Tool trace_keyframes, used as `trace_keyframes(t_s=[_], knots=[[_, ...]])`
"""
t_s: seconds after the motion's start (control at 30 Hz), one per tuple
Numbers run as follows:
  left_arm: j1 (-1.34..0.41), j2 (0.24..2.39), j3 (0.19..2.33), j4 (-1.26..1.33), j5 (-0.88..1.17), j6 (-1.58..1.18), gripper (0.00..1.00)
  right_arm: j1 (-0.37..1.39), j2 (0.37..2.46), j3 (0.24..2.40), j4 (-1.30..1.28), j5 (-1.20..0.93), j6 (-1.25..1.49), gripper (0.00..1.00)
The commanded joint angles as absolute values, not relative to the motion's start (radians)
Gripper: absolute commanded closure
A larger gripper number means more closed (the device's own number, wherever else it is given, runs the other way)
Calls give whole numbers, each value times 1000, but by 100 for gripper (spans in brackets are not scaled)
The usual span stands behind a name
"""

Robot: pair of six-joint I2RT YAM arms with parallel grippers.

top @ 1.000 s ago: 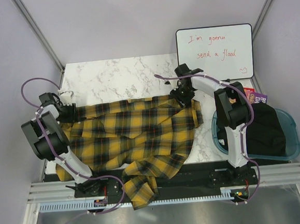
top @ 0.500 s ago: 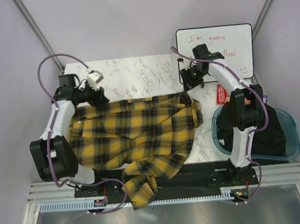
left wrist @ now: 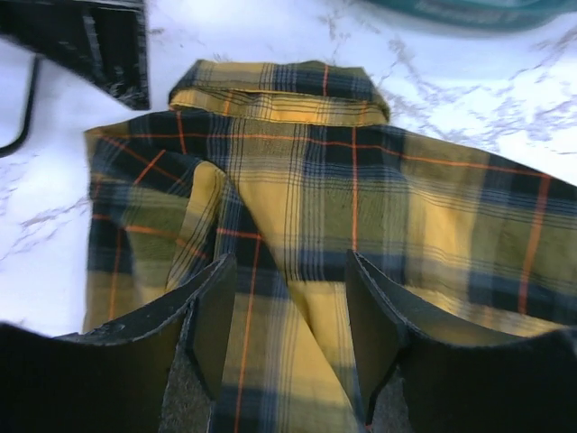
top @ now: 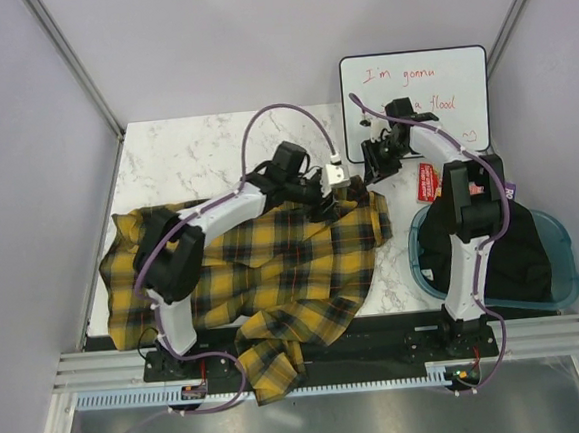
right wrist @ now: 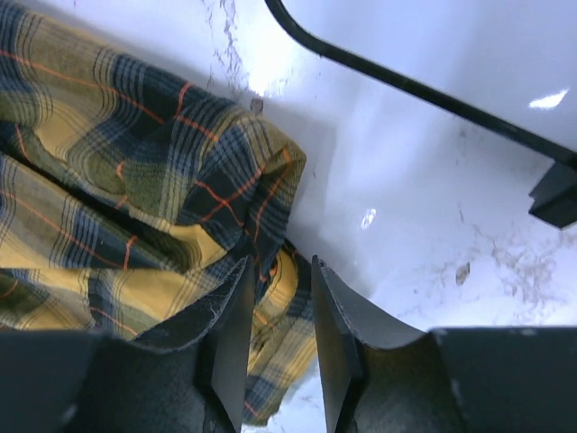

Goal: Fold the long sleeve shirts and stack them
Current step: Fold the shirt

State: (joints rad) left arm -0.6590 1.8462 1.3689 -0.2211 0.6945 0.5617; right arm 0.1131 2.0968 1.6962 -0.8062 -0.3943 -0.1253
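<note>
The top camera looks steeply down from high at the near edge over the whole worktop (top: 194,149). Both wrist cameras sit close above the plaid shirt (left wrist: 379,207), the patch all views share.

Pale lilac walls (top: 23,147) enclose a marble tabletop (top: 204,153) (white, grey-veined).

My left arm (top: 219,210) rises from its base at the lower left, folds at the elbow and stretches right to the centre of the frame. There my left gripper (left wrist: 290,275) is tilted far over to the right, its fingers (left wrist: 215,316) set wide apart with nothing between them. My right arm (top: 471,252) stands up from the lower right, bends at the elbow and reaches toward the upper middle. My right gripper (right wrist: 279,271) hangs there tilted down, its fingers (right wrist: 230,334) close together with a narrow gap between them.
</note>
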Motion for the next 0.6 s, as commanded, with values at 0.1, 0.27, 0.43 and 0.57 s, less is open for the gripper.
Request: trace_keyframes(t_s=[0.1,0.27,0.43,0.57], knots=[[-715,2035,1523,-164,552,607,45,114,2152,1739,-709,-436,-86,59],[-723,2120,1558,-169,497,640,46,115,2181,1744,-689,-462,-64,59],[-726,2158,1568,-155,479,656,47,115,2180,1714,-664,-468,-60,59],[-729,2177,1577,-150,483,663,47,114,2177,1686,-644,-460,-64,63]])
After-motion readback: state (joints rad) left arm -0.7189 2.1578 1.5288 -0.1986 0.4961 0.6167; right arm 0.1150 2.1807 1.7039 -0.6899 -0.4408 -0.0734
